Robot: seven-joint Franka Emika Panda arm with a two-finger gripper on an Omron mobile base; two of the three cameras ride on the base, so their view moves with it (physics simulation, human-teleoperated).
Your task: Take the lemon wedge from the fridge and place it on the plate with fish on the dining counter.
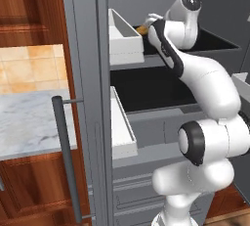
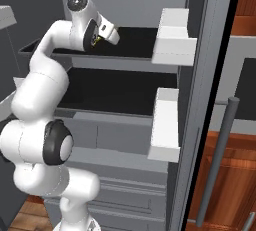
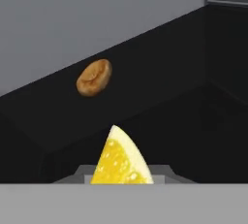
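From the left base view you see the fridge [image 1: 93,98] standing open, its left door swung toward you with a long bar handle [image 1: 67,156] and two white bins [image 1: 122,36] on its inner face. The arm reaches up onto the upper black shelf [image 1: 219,41]. The tool [image 1: 148,23] is mostly hidden behind the wrist and the upper bin; you can make out just a patch of orange-brown beside it, a rounded item lying farther back on the shelf. A marble surface [image 1: 29,122] backed by tan tiles sits left of the door.

From the right base view you get the same reach from the other side: the tool [image 2: 107,36] hangs low over the upper shelf [image 2: 135,42], with a small yellow glint under the hand. The fingers are covered by the hand, so you cannot tell their spacing here. The right door carries white bins [image 2: 175,42] and cuts off the shelf's right end.

In the hand view the lemon wedge [image 3: 121,160] sits right at the bottom edge, point upward, its lower part cut off. The fingertips themselves cannot be made out, so you cannot tell whether the tool is clamped on the wedge or merely around it. Farther back on the shelf lies an orange-brown rounded item [image 3: 94,77], well apart from the wedge, near the grey back wall [image 3: 72,19].
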